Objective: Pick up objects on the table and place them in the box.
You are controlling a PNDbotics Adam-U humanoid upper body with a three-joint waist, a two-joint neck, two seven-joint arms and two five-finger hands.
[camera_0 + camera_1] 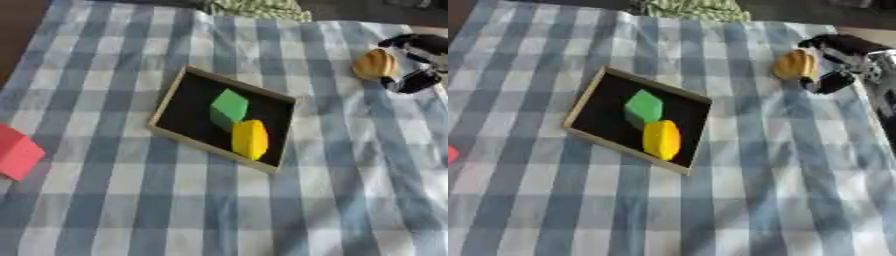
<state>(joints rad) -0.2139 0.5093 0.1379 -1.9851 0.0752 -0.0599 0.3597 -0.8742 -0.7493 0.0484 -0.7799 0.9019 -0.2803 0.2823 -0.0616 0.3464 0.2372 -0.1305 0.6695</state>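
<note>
A shallow wooden box (164,107) with a black floor lies on the checked cloth. Inside it sit a green block (229,108) and a yellow rounded block (250,139), side by side. At the upper right my right hand (839,60) is open beside an orange ridged object (794,65) that rests at table level. A red block (16,152) lies at the left edge of the left eye view. My left hand shows in neither view.
The blue and white checked cloth (350,190) covers the table. A green patterned fabric (258,7) lies at the far edge. Bare dark surface shows at the upper left corner (17,20).
</note>
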